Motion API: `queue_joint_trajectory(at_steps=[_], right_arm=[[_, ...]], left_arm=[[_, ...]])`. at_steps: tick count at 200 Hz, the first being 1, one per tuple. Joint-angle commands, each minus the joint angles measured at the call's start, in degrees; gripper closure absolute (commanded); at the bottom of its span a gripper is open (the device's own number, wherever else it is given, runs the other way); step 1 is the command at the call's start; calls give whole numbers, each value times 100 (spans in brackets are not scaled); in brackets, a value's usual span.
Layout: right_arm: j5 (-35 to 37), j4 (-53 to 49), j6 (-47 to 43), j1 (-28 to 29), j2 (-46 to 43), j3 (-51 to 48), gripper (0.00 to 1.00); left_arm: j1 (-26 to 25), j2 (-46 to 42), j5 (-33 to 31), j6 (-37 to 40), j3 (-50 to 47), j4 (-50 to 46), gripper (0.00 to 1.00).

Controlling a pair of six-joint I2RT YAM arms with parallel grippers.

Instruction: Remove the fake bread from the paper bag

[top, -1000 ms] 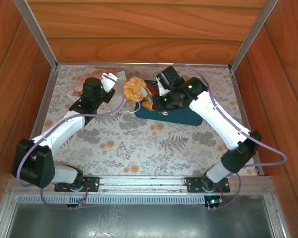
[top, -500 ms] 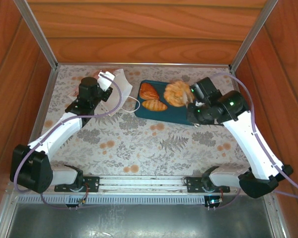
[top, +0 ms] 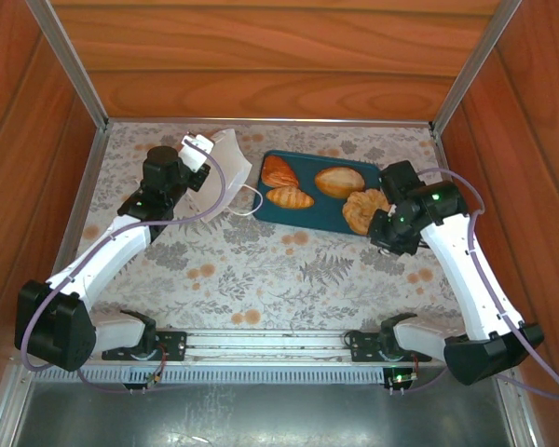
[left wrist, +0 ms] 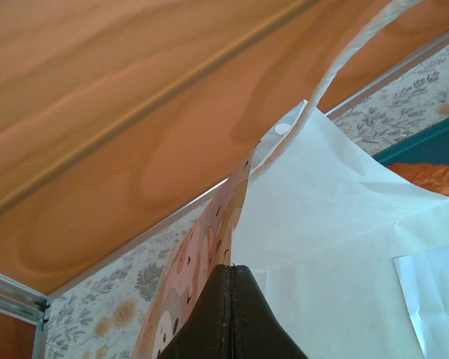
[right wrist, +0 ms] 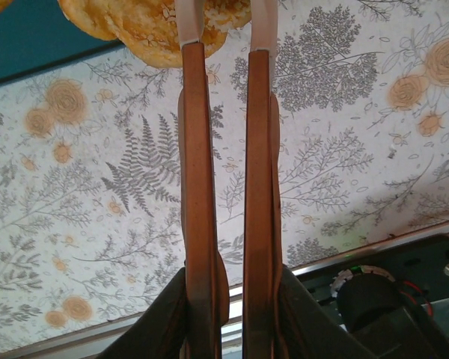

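The left gripper (left wrist: 228, 278) is clenching fully on the upper edge of the white paper bag (top: 231, 168) at the far left of the table, while the right gripper (right wrist: 227, 22) is grasping a ridged fake pastry (top: 361, 209) at the right end of the teal tray (top: 321, 214), just beside an oval roll (top: 338, 182).

Top cam hangs high over the near edge of the table (top: 261, 270), looking down on the teal tray (top: 321, 220) from afar. Left wrist cam's jammed up against the paper bag (left wrist: 337, 247), tray peeking in at right. Right wrist cam looks down close, tray at top-left. All three share that tray.
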Motion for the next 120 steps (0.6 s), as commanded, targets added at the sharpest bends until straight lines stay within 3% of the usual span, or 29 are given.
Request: queue_joint_trajectory(at_steps=[1,120], right_arm=[[-345,489,-258,-221,102,-4,100],[-1838,1178,-802,-1380,879,-420,100]], left_arm=[[31,-136,105,31,-70,126,100],[84,-161,-28,127,-112,140,100]])
